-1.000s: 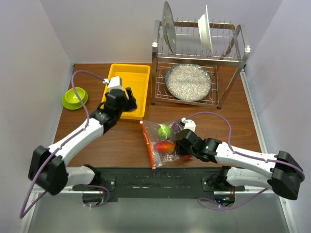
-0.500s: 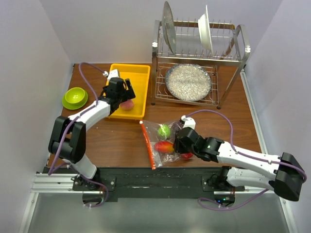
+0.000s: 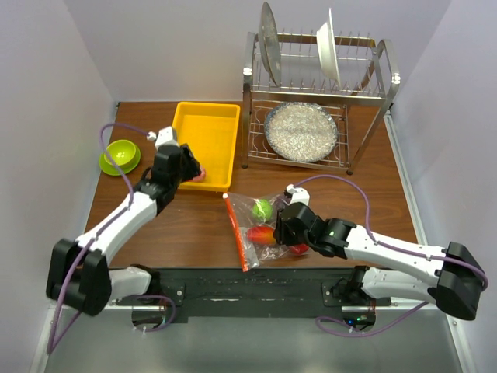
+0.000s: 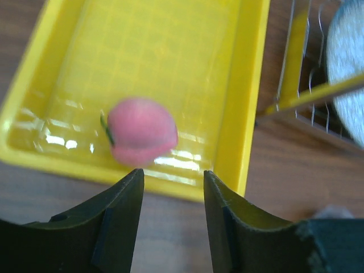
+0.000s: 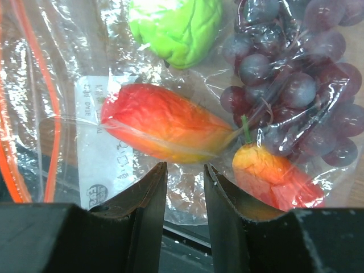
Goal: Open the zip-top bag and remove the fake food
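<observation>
The left gripper point(image 4: 172, 182), jaws apart and empty, hovers at the near rim of the yellow tray point(image 4: 250, 114). One pink peach point(image 4: 142, 131) lies inside that tray. The right gripper point(image 5: 185, 176), jaws narrowly parted and its grip unclear, hovers just above the zip-top bag point(image 5: 74, 57), near-right of the tray. The bag holds one green fruit point(image 5: 176, 25), one orange-red piece point(image 5: 165, 131), one tomato point(image 5: 273, 176) and one grape bunch point(image 5: 296, 85), which is cut off at the frame edge.

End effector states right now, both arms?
Left end effector: open, empty; pink peach lies in the yellow tray ahead.
Right end effector: jaws narrowly apart at the zip-top bag; grip cannot be told.
</observation>
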Robot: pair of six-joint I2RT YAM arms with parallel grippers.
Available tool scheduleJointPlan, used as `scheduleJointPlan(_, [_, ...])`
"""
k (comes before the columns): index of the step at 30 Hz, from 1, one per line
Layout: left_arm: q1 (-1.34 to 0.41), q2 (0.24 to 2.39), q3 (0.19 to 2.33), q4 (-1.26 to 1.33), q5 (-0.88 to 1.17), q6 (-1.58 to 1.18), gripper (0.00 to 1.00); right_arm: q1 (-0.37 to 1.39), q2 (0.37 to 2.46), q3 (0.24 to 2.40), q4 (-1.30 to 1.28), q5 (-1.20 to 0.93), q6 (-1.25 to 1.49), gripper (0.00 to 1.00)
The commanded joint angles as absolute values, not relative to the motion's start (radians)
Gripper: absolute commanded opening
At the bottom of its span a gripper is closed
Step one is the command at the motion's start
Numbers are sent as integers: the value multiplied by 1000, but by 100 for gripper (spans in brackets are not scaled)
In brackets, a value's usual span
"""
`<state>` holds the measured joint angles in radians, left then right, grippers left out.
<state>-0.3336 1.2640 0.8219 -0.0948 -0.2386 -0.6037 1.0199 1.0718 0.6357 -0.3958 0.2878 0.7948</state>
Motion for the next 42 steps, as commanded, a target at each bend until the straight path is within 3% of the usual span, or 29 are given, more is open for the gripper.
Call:
scheduleJointPlan(1, [-420, 1123, 664, -109, -192, -664, 49, 1019, 1091, 664, -364, 288, 782, 36])
scheduleJointPlan(8, [-630, 994, 485, -68, -134, -822, 42, 1020, 1112, 652, -356, 319, 790, 36])
scheduleJointPlan(13, [-678, 951, 433, 33, -72, -877, 41, 1019, 1129, 637, -342, 331, 799, 36])
scheduleJointPlan(36, [-891, 1147, 383, 327, -35, -996, 32, 1020, 1219, 614, -265, 327, 827, 34])
scheduleJointPlan(39, [-917, 1210, 408, 331, -67, -973, 33, 1020, 1232, 615, -265, 331, 827, 34])
scheduleJointPlan(42, [-943, 1247, 422, 347, -97, -925, 41, 1020, 1244, 614, -267, 339, 824, 33])
